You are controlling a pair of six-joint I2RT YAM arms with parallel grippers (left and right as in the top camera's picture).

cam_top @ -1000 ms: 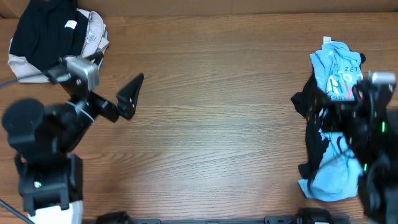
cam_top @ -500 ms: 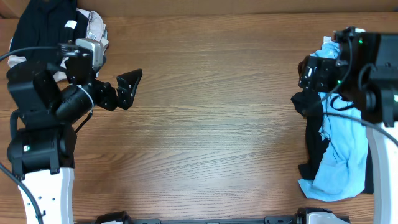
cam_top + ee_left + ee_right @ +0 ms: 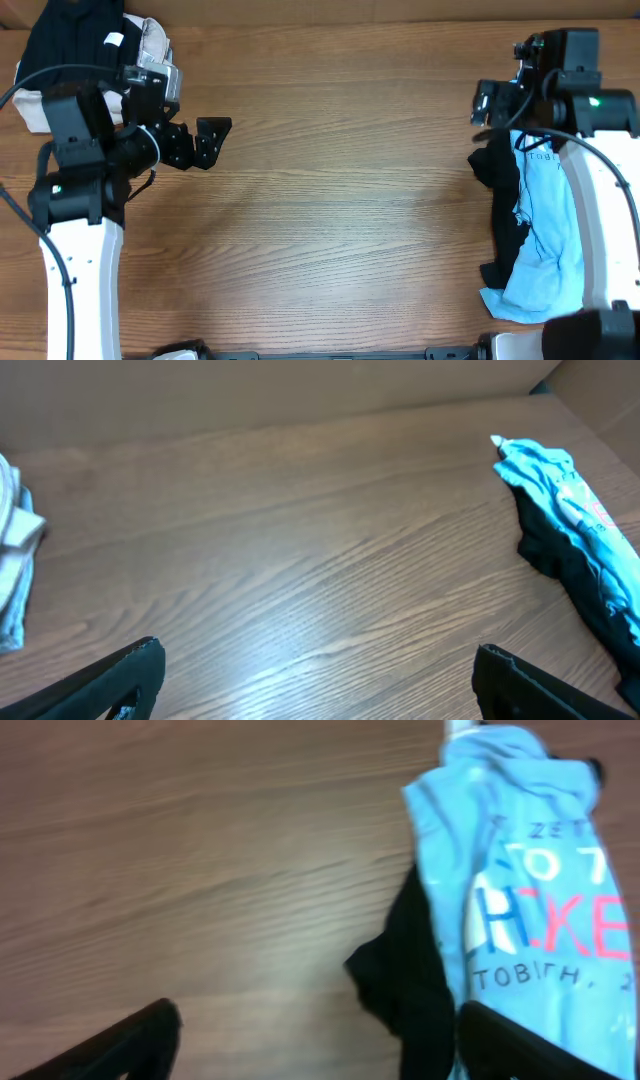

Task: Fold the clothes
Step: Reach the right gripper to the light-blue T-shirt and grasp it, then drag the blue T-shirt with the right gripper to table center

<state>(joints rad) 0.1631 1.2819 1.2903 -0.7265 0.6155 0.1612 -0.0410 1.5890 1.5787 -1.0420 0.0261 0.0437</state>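
Observation:
The clothes lie in a heap at the table's right edge: a light blue T-shirt with white and pink-red lettering, draped over a black garment. My right gripper hovers open over the heap's far left edge, with a fold of the black garment and bare wood showing between its fingers. In the overhead view the right gripper sits at the heap's far end. My left gripper hangs open over bare wood at the left. From the left wrist view the left gripper faces the distant T-shirt.
A stack of folded black and beige garments rests at the far left corner, behind the left arm. A back wall runs along the table's far edge. Wood tabletop spans the middle.
The right arm has swung from the middle of the heap up to its far end. The left arm has come down, its gripper staying over nearly the same spot.

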